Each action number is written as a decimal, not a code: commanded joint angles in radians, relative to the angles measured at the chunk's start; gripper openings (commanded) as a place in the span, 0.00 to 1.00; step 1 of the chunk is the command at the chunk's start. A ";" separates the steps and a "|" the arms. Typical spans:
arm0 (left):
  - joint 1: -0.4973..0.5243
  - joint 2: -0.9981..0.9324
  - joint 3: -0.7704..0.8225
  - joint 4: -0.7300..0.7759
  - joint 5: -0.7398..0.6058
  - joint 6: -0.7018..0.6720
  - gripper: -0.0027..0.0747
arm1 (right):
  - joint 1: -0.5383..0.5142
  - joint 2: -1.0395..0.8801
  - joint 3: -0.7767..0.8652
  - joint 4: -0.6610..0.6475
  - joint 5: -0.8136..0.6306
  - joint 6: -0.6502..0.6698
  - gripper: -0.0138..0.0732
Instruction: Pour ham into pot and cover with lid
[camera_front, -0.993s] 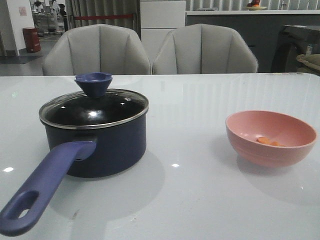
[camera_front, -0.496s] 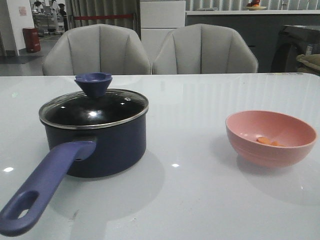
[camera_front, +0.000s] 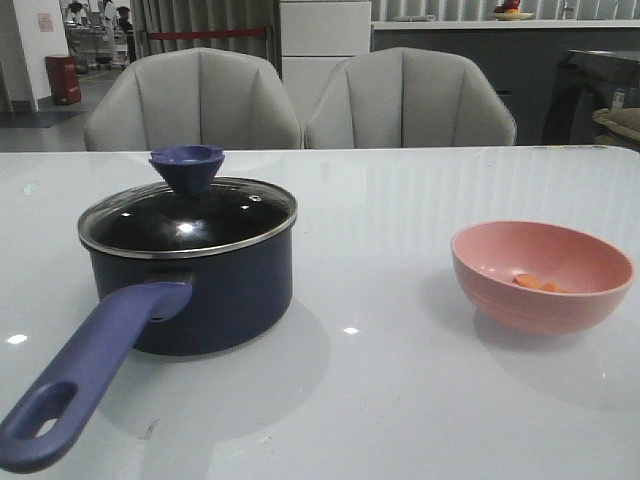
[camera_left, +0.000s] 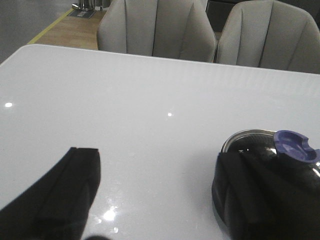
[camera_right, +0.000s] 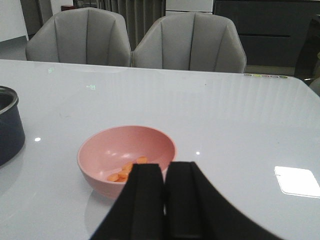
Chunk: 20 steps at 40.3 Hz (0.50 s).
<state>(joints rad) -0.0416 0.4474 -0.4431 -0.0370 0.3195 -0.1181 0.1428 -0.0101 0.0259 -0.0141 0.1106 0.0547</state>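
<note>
The dark blue pot (camera_front: 225, 295) stands on the left of the table, its purple-blue handle (camera_front: 90, 365) pointing to the front left. The glass lid (camera_front: 190, 218) with its blue knob (camera_front: 187, 166) rests on the pot. Orange ham slices (camera_front: 535, 283) lie in the pink bowl (camera_front: 520, 312) on the right. Neither gripper shows in the front view. My left gripper (camera_left: 157, 159) is open over bare table, one finger in front of the lid (camera_left: 250, 142). My right gripper (camera_right: 165, 171) is nearly shut, just short of the bowl (camera_right: 97, 150) and ham (camera_right: 125, 173).
Two grey chairs (camera_front: 195, 100) (camera_front: 410, 100) stand behind the far table edge. White tabletop (camera_front: 380, 380) lies between pot and bowl. The pot's wall (camera_right: 7, 132) shows at the edge of the right wrist view.
</note>
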 joint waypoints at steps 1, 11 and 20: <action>0.001 0.029 -0.087 -0.011 -0.005 0.000 0.79 | -0.007 -0.019 0.010 -0.010 -0.075 -0.003 0.33; -0.001 0.190 -0.277 -0.012 0.211 0.023 0.95 | -0.007 -0.019 0.010 -0.010 -0.075 -0.003 0.33; -0.051 0.407 -0.455 -0.092 0.366 0.023 0.95 | -0.007 -0.019 0.010 -0.010 -0.075 -0.003 0.33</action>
<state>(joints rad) -0.0661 0.7866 -0.8147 -0.0910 0.6874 -0.0959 0.1428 -0.0101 0.0259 -0.0141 0.1106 0.0547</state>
